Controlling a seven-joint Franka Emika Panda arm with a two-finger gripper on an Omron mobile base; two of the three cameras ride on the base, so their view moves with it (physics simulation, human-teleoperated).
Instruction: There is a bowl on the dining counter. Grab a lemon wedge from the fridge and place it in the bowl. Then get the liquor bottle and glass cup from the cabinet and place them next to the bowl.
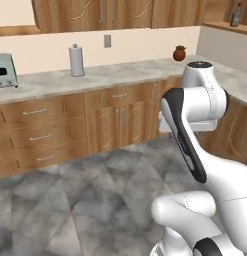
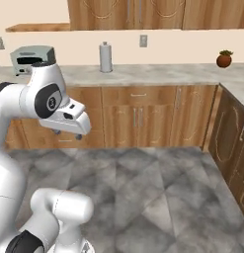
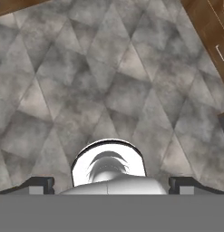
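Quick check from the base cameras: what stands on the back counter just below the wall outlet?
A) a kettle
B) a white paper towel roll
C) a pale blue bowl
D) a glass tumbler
B: an upright white paper towel roll stands on the counter just left of and below the outlet; the right base view shows it too, with the toaster further left.
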